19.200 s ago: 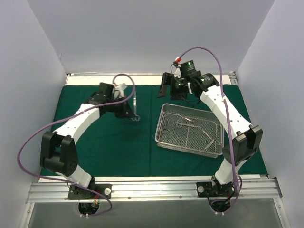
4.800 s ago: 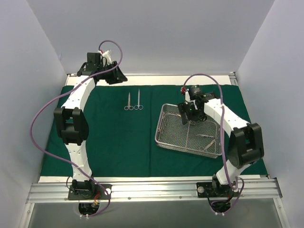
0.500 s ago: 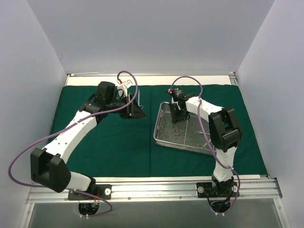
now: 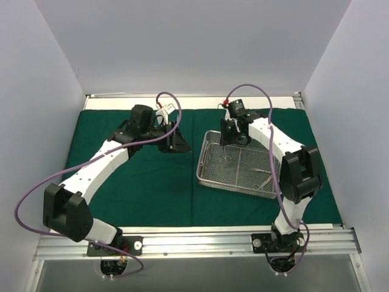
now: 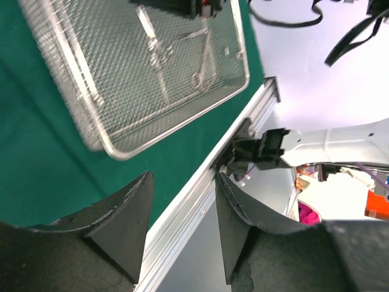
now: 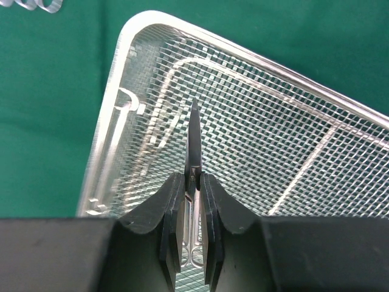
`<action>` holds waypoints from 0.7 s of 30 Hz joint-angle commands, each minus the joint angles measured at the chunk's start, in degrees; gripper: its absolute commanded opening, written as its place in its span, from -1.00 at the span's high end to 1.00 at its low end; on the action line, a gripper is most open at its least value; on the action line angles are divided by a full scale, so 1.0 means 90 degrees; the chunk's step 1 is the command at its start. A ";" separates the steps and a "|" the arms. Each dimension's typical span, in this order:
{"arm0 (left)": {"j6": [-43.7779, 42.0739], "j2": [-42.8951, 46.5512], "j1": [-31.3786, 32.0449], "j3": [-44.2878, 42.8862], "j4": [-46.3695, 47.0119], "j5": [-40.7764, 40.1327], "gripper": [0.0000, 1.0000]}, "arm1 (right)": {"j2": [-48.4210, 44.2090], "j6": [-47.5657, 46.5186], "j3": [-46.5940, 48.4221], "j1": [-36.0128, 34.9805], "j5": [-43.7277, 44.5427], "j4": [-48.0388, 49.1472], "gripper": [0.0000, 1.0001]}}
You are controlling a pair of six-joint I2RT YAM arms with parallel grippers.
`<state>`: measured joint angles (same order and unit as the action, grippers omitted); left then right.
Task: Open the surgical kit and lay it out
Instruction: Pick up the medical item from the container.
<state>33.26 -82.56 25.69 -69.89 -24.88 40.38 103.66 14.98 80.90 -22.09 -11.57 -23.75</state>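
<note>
Fingers [image 6: 172, 225] of the right gripper [image 6: 192, 188] are pinched tight on a slim steel instrument [image 6: 194, 143], whose pointed tip runs away from the camera. Below it is the wire-mesh tray [image 6: 273, 115]. I cannot tell from the wrist view whether the held piece is clear of the mesh. In the top view it hangs under the gripper [image 4: 230, 140] at the tray's far left corner, seemingly lifted. At least one more instrument [image 4: 262, 171] lies in the tray (others show faintly along its left wall). The tray rests on the dark green drape [image 4: 146, 182], which is spread flat over the table, so I judge the unwrapping finished. A pair of ring handles [image 6: 33, 3] lies on the cloth outside the tray, just past its corner.

The left gripper [image 5: 182, 182] has its fingers [image 5: 127, 219] parted around nothing. It hovers over the drape just left of the tray, facing it.

Step in hand, as I read it: moving instruments one at a time from tray to cloth. The next move calls for me to carry the held piece over the rim toward those rings, lower it flat alongside them and release. The left arm sits near that spot, so I would watch the clearance.
</note>
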 commanded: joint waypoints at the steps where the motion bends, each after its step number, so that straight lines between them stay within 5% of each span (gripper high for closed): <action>1: 0.0474 -0.0084 0.0240 -0.0038 0.1189 0.0132 -0.08 | -0.0530 0.0570 0.0483 -0.0046 -0.0179 -0.0262 1.00; 7: 0.1012 -0.0455 0.0553 -0.0135 0.1798 -0.0071 -0.08 | -0.0726 0.1167 0.1185 -0.0338 -0.0169 -0.0340 1.00; 21: 0.0719 -0.0572 0.0690 -0.0301 0.1017 -0.0942 -0.06 | -0.0785 0.1870 0.1684 -0.1110 -0.0013 -0.0330 1.00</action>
<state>40.86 -87.88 31.57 -70.26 -15.29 33.50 98.70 29.87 93.60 -31.33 -12.40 -25.78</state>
